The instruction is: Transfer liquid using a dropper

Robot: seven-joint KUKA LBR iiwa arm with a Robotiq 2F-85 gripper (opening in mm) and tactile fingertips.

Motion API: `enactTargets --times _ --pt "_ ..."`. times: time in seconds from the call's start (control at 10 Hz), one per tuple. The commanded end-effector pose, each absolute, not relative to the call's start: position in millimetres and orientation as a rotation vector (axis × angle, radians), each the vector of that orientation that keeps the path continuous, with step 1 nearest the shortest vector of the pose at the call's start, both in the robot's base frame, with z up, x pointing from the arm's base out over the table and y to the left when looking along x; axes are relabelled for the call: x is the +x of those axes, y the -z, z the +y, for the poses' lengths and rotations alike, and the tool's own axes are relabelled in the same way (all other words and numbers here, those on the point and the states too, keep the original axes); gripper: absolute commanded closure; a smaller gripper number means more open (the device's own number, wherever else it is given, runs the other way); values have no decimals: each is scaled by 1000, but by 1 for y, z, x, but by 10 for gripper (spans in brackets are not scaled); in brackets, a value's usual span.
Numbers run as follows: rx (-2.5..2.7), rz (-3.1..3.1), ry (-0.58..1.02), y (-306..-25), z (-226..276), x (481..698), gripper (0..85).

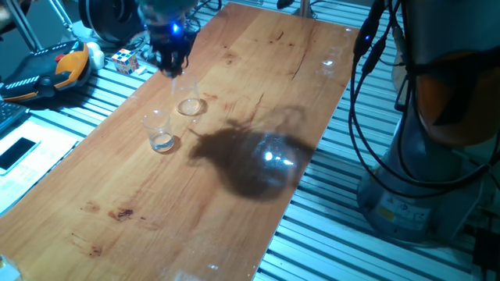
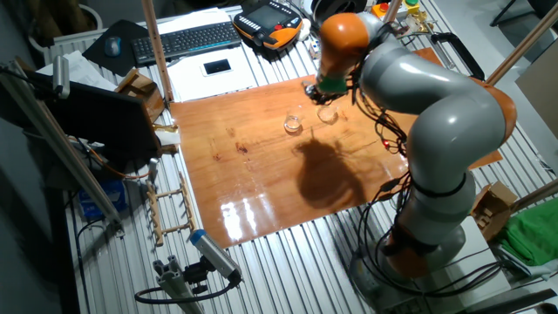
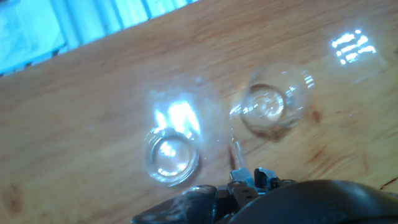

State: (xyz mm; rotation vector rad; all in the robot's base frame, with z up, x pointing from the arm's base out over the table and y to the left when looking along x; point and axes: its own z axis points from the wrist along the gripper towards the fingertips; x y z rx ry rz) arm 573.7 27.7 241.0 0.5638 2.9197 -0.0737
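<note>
Two clear glasses [image 1: 161,133] [image 1: 190,106], one dropper [image 3: 237,152].

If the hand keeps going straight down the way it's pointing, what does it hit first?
Probably the bare wooden table, in the gap between the two small clear glass cups. The thin clear dropper tube sticking out of the hand would touch first. Depth is hard to judge.

Keyboard [image 2: 193,39], phone [image 2: 216,66], Rubik's cube [image 1: 125,60] off table.

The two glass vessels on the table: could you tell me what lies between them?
Only bare wood lies between the two glass cups; the hand view shows it best.
</note>
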Motion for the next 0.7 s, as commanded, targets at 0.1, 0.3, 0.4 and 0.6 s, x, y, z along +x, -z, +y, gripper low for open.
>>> enactTargets --times 0.1,0.3,0.4,0.6 --pt "594 2903 70 -247 1 575 840" --pt "601 2894 71 -241 -18 578 840" --pt "604 2900 83 -238 -25 581 840" --pt "633 2916 89 -228 -33 585 840"
